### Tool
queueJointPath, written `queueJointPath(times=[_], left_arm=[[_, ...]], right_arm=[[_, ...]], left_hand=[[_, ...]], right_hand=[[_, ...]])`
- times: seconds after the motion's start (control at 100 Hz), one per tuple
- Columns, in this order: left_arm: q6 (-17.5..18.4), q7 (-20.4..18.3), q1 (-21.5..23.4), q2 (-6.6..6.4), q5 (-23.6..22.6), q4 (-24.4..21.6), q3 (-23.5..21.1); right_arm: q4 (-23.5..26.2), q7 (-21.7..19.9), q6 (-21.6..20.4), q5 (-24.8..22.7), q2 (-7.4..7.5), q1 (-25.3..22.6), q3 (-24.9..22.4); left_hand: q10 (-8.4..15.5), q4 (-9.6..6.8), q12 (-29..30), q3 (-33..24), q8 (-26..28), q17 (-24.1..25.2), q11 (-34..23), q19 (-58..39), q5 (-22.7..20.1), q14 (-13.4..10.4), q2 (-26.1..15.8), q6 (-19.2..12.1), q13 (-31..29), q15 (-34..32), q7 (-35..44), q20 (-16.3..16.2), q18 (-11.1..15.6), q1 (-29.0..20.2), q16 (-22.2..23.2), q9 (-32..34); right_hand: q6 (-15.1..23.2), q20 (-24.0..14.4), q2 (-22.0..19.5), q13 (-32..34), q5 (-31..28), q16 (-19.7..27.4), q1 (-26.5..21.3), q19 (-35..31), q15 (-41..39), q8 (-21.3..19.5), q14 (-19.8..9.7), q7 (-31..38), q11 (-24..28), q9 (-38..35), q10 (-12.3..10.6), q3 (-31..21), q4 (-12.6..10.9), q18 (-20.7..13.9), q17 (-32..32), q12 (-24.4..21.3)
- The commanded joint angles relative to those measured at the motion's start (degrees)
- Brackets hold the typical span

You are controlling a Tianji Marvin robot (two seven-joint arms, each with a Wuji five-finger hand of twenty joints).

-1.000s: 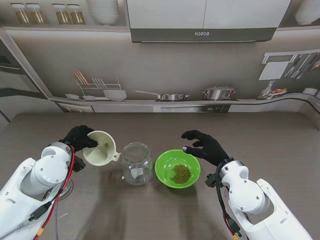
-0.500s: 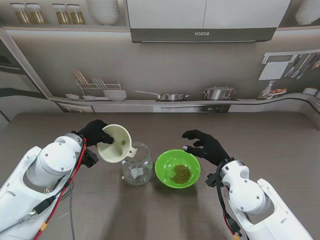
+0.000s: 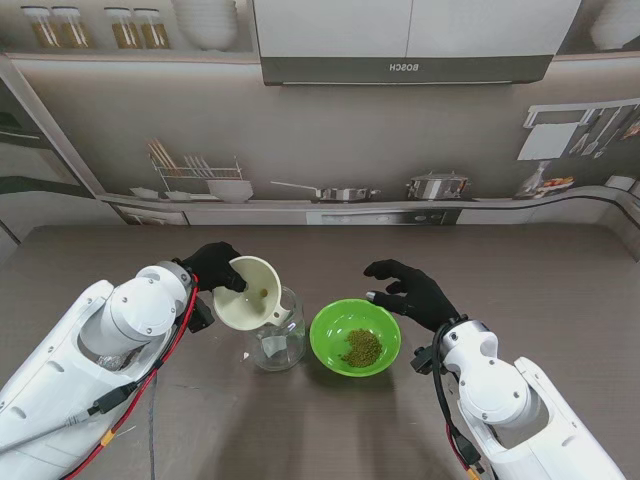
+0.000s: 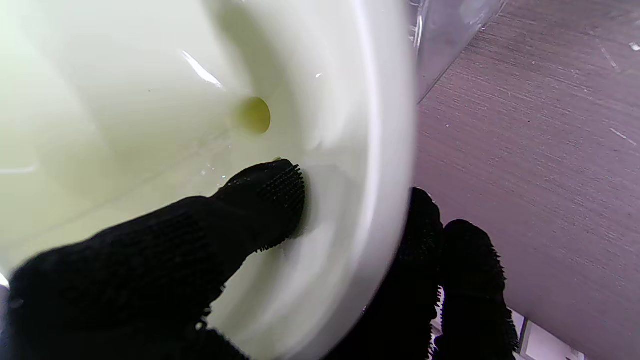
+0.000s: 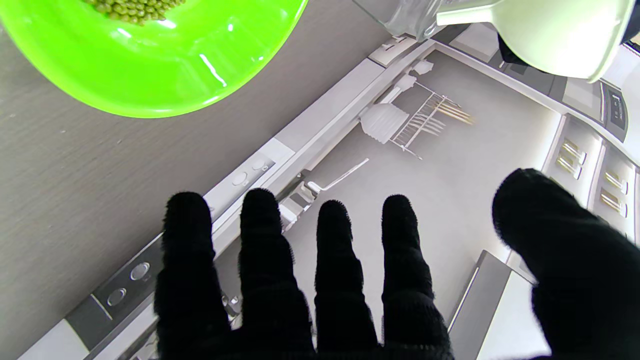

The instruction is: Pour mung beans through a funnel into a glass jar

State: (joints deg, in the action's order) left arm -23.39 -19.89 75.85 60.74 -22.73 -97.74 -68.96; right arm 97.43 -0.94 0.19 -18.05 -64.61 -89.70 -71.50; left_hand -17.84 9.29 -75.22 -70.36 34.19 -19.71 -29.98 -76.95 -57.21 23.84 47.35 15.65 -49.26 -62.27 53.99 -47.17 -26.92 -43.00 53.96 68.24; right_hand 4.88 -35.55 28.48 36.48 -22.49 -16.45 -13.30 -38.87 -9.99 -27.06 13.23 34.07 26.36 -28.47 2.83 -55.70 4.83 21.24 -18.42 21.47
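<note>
Mung beans (image 3: 362, 347) in green bowl (image 3: 330, 330); funnel (image 3: 248, 292), pinched by left robot hand (image 3: 215, 266), over jar (image 3: 275, 340); right robot hand (image 3: 415, 295) spread.

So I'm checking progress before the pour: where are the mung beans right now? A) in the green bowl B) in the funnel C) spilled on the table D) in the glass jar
A: the beans lie in a heap in the green bowl, while the left hand holds the funnel over the glass jar.

Kitchen: range hood (image 3: 405, 66), stovetop pots (image 3: 436, 186).
</note>
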Motion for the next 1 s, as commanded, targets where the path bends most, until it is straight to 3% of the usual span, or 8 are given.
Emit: queueJointPath(times=[0.0,0.3,0.66,0.78,0.88,0.93,0.99], left_arm=[[-0.3,-1.56,-1.04,0.28,0.1,0.71,0.45],[0.64,-2.36,-4.45,0.25,-0.82,4.95,4.09],[4.52,-3.52,-6.02,-0.06,-2.19,7.45,5.89],[5.43,-4.16,-6.38,-0.18,-2.11,7.82,6.14],[6.06,-4.23,-6.56,-0.19,-2.06,8.06,6.28],[6.26,-4.21,-6.63,-0.18,-2.06,8.19,6.33],[6.39,-4.15,-6.69,-0.15,-2.0,8.31,6.4]], right_arm=[[0.15,-0.87,0.0,0.04,-0.18,-0.26,0.05],[0.18,-0.83,0.1,0.33,-0.22,-0.27,0.0],[0.21,-0.69,0.23,0.72,-0.3,-0.3,-0.08],[0.21,-0.73,0.23,0.77,-0.29,-0.29,-0.11],[0.21,-0.71,0.27,0.82,-0.31,-0.3,-0.14],[0.2,-0.68,0.32,0.88,-0.32,-0.3,-0.15],[0.21,-0.7,0.36,1.06,-0.34,-0.31,-0.15]], left_hand=[[-0.42,-1.12,-0.7,-4.46,1.36,0.71,0.75,-0.87,-3.68,1.14,-0.55,-4.04,0.96,0.81,3.98,-0.45,3.09,-2.47,-0.69,-0.93],[0.09,-0.79,-0.13,-1.32,-0.37,0.54,1.88,-1.0,-2.79,0.53,-2.58,-4.54,1.28,1.74,2.3,-0.04,3.44,-3.15,-1.51,-1.42],[1.63,-0.86,2.4,9.31,-3.49,0.58,3.61,-0.83,-0.71,-1.41,-8.36,-7.32,2.53,5.16,-2.38,0.93,4.83,-4.54,-3.47,-4.05],[1.12,-1.62,6.39,17.19,-0.81,1.76,0.71,0.28,2.96,-1.45,-10.11,-6.77,4.07,6.32,-6.74,0.99,5.41,-2.29,-3.22,-8.39],[1.01,-1.49,10.79,20.46,-0.04,2.07,0.16,0.71,4.82,-1.58,-10.57,-6.27,4.51,6.71,-9.29,0.82,5.62,-1.15,-3.12,-9.8],[0.87,-1.79,17.07,22.19,0.31,2.23,-1.5,0.97,5.62,-1.51,-10.94,-5.89,4.81,7.05,-11.13,0.73,5.73,-0.77,-3.15,-10.88],[0.73,-1.62,17.86,22.85,0.26,2.3,-1.56,1.05,5.94,-1.48,-11.18,-5.7,4.84,7.11,-11.54,0.73,5.74,-0.3,-3.16,-10.99]], right_hand=[[-0.21,-0.89,-1.3,0.48,-0.08,-0.44,1.84,0.75,0.39,0.89,-0.46,0.91,0.38,1.37,0.71,-0.83,-1.34,-0.99,0.7,-0.62],[-0.45,-0.93,-1.31,0.59,-0.15,-0.46,1.84,0.82,0.33,0.91,-0.46,1.07,0.43,1.31,0.85,-0.86,-1.32,-0.92,0.7,-0.63],[-0.83,-0.98,-1.41,0.7,-0.2,-0.47,1.72,0.87,0.25,0.95,-0.55,1.24,0.51,1.22,1.07,-0.97,-1.33,-1.02,0.71,-0.63],[-0.98,-1.0,-1.43,0.78,-0.16,-0.48,1.73,0.85,0.21,0.97,-0.45,1.29,0.52,1.2,1.14,-0.99,-1.32,-1.01,0.64,-0.64],[-1.0,-1.01,-1.5,0.81,-0.18,-0.48,1.73,0.84,0.19,0.97,-0.41,1.37,0.53,1.17,1.22,-1.04,-1.32,-1.03,0.61,-0.64],[-1.11,-1.01,-1.47,0.89,-0.23,-0.5,1.7,0.87,0.16,0.98,-0.4,1.4,0.56,1.09,1.25,-1.07,-1.32,-1.06,0.65,-0.64],[-1.18,-1.01,-1.5,0.86,-0.2,-0.49,1.68,0.9,0.17,0.99,-0.41,1.44,0.57,1.11,1.2,-1.1,-1.32,-1.06,0.67,-0.64]])
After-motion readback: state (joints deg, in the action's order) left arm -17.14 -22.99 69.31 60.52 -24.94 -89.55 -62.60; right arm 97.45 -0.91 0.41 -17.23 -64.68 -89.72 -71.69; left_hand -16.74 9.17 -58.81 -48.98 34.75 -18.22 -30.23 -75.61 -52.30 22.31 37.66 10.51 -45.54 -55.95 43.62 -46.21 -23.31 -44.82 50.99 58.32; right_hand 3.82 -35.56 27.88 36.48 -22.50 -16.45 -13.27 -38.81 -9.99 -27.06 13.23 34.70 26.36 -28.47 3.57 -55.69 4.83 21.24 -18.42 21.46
